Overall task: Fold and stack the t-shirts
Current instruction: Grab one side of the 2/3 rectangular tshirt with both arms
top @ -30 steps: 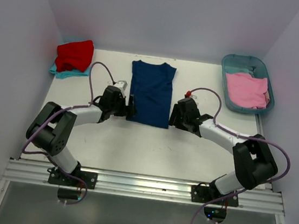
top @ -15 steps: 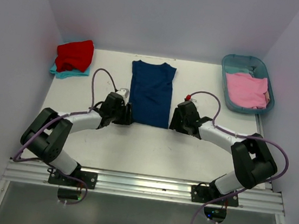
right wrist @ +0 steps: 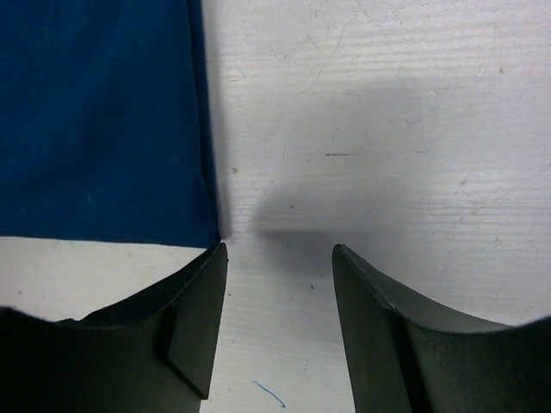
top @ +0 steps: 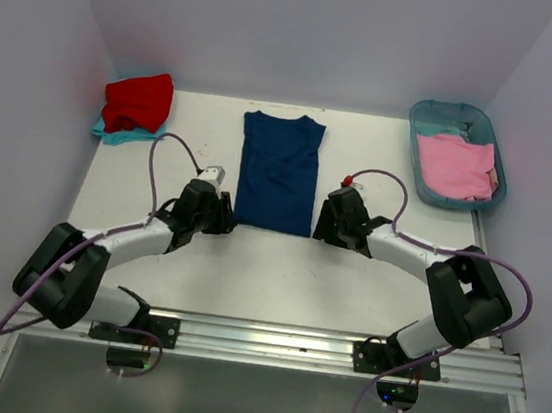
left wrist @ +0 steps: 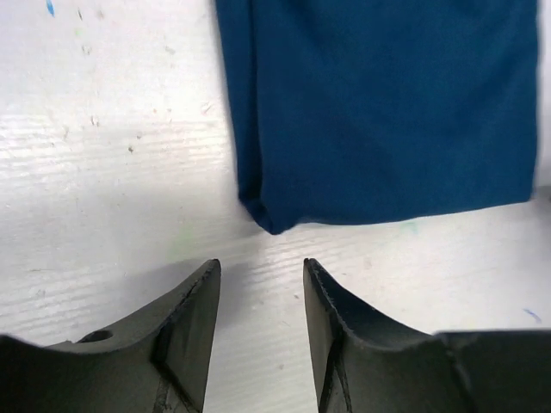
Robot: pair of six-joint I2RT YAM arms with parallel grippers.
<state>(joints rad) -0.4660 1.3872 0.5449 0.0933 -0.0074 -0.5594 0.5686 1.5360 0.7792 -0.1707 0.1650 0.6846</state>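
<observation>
A navy blue t-shirt lies flat on the white table, folded into a long strip, its print hidden. My left gripper is open and empty just short of the shirt's near left corner. My right gripper is open and empty at the shirt's near right corner, its left finger right beside the hem. A red t-shirt lies folded on a teal one at the back left. A pink t-shirt lies in the tub.
A teal plastic oval tub stands at the back right by the wall. Pale walls close in the table on three sides. The metal rail with the arm bases runs along the near edge.
My left gripper has drawn back toward the near left, off the shirt's left edge to just before its corner. My right gripper has shifted slightly, staying at the near right corner.
</observation>
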